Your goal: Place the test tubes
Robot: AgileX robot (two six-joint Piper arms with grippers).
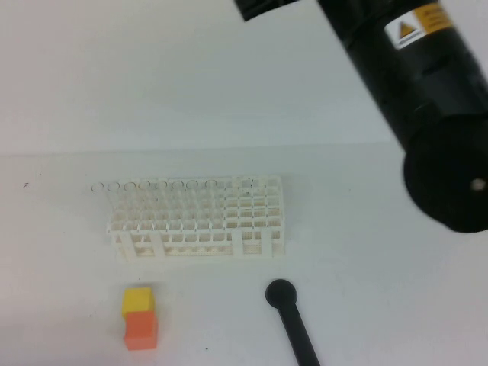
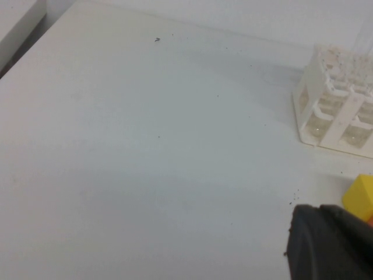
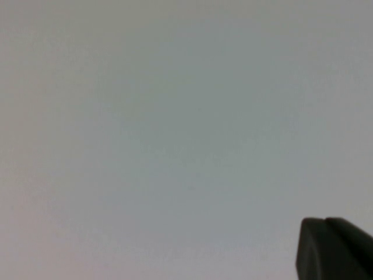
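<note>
A white test tube rack (image 1: 200, 221) stands mid-table, with several clear test tubes (image 1: 152, 189) upright in its front row. In the left wrist view the rack's end (image 2: 335, 108) shows well beyond my left gripper (image 2: 317, 213), which hovers low over bare table with its jaws pressed together and nothing between them. That gripper is outside the high view. My right arm (image 1: 427, 99) looms large at the upper right of the high view. The right gripper (image 3: 323, 224) is shut and empty, facing only a blank grey surface.
A yellow block (image 1: 137, 300) sits just behind an orange block (image 1: 141, 330) in front of the rack's left end; the yellow one (image 2: 361, 195) lies close beside my left gripper. A black round-headed tool (image 1: 293, 320) lies in front of the rack's right end.
</note>
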